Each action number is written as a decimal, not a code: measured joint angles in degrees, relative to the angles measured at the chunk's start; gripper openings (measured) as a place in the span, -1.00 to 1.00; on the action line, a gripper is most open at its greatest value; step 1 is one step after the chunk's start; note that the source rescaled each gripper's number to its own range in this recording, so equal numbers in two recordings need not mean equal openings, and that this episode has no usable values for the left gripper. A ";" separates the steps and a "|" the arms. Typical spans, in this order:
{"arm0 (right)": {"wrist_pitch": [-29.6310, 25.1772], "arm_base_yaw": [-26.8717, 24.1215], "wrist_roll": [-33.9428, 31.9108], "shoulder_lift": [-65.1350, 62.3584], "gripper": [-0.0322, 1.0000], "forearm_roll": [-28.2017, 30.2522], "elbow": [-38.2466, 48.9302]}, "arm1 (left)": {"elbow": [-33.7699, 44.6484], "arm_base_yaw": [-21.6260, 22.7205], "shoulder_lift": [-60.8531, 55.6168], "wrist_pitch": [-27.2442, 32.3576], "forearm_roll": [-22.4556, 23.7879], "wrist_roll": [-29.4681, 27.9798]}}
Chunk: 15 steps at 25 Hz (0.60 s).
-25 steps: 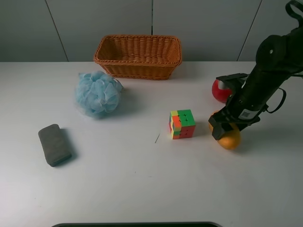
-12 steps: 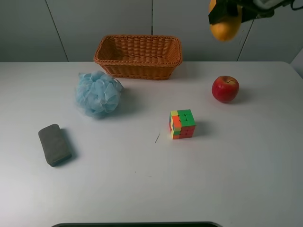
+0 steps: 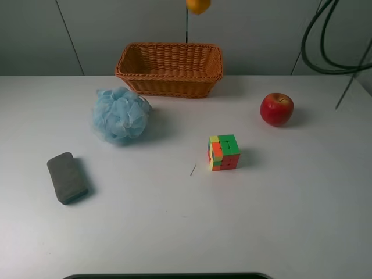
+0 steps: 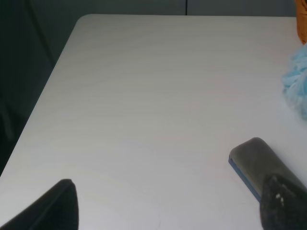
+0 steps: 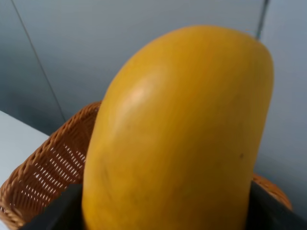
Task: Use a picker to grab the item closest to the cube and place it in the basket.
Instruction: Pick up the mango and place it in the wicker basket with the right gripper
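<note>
Your right tool [image 5: 163, 214] is clamped on the yellow-orange fruit [image 5: 177, 139]: its dark fingers [image 5: 55, 211] show on either side of the fruit's base, pressed against the skin. The fruit is smooth and oblong, a deep yellow shading to orange, with a soft highlight on one shoulder and a tiny dark speck low on its side. It hangs in the tool, high off the worktop [image 3: 174, 232], with the wicker basket [image 5: 43, 182] below and just beyond it. In the high view only the fruit's underside shows at the top edge, over the basket's right half. Half a second ago it hung further right, past the basket's right end, with the tool in sight; a second ago it lay on the worktop just beside the cube [image 3: 223, 152]. The cube, the apple [image 3: 276, 109], the blue bath pouf [image 3: 120, 114] and the grey sponge [image 3: 67, 177] have not shifted. Your left tool [image 4: 168, 206] stands apart and empty, low over the worktop, the sponge just beside one finger.
</note>
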State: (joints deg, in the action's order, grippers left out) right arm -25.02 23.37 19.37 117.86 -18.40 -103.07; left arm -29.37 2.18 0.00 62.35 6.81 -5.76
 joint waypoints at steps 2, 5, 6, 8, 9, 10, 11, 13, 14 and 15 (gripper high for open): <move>-0.75 0.41 0.00 5.76 -0.83 0.00 -5.56 | 0.00 0.00 0.00 0.00 0.00 0.00; -2.72 0.52 0.13 13.42 -0.83 -0.49 -11.08 | 0.00 0.00 0.00 0.00 0.00 0.00; -3.11 0.52 0.13 15.57 -0.83 -0.60 -12.09 | 0.00 0.00 0.00 0.00 0.00 0.00; -3.81 0.52 0.13 18.44 -0.83 -0.60 -12.69 | 0.00 0.00 0.00 0.00 0.00 0.00; -3.97 0.52 0.13 19.52 -0.83 -0.60 -12.69 | 0.00 0.00 0.00 0.00 0.00 0.00; -4.27 0.52 0.13 20.31 -0.83 -0.60 -12.74 | 0.00 0.00 0.00 0.00 0.00 0.00; -4.52 0.52 0.13 20.77 -0.83 -0.60 -12.83 | 0.00 0.00 0.00 0.00 0.00 0.00; -4.66 0.52 0.13 21.05 -0.83 -0.60 -12.97 | 0.00 0.00 0.00 0.00 0.00 0.00; -4.76 0.52 0.13 21.05 -0.83 -0.60 -13.02 | 0.00 0.00 0.00 0.00 0.00 0.00; -4.76 0.52 0.24 21.05 -0.83 -0.60 -13.11 | 0.00 0.00 0.00 0.00 0.00 0.00</move>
State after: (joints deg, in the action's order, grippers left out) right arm -29.78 23.88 19.61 138.91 -19.00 -116.19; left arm -29.37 2.18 0.00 62.35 6.81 -5.76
